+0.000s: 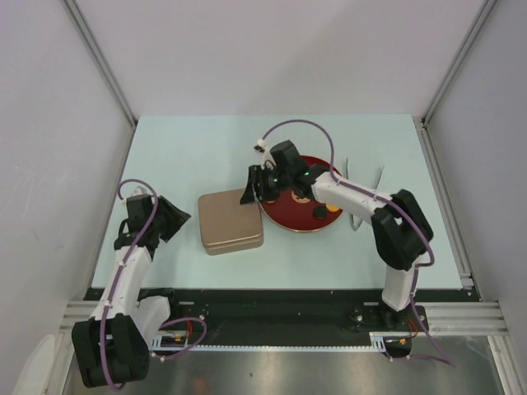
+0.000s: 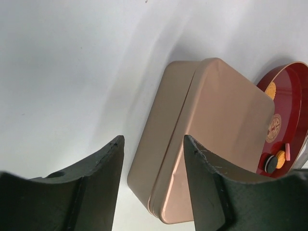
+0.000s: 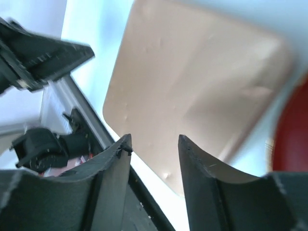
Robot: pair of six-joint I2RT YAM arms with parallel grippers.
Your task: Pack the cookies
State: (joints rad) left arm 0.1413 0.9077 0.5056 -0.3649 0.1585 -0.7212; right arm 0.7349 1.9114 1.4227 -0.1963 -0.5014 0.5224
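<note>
A few cookies lie on the dark-red plate (image 1: pixel 288 216): a black one (image 1: pixel 319 212) and an orange one (image 1: pixel 301 198). The left wrist view shows an orange cookie (image 2: pixel 271 89), a patterned tan disc (image 2: pixel 274 128), and black (image 2: pixel 271 165), orange (image 2: pixel 280 159) and pink (image 2: pixel 288 151) ones on the plate (image 2: pixel 296 96). The tan tin (image 1: pixel 230 222) stands left of the plate with its lid on. My right gripper (image 1: pixel 252 194) is open and empty, above the gap between tin and plate, facing the tin's lid (image 3: pixel 202 82). My left gripper (image 1: pixel 176 217) is open and empty, left of the tin (image 2: pixel 216 130).
A thin metal piece like tongs (image 1: pixel 363 196) lies right of the plate, partly under my right arm. Grey walls close in the pale table (image 1: pixel 189 156) on the left, right and back. A black rail runs along the near edge (image 1: pixel 272 300).
</note>
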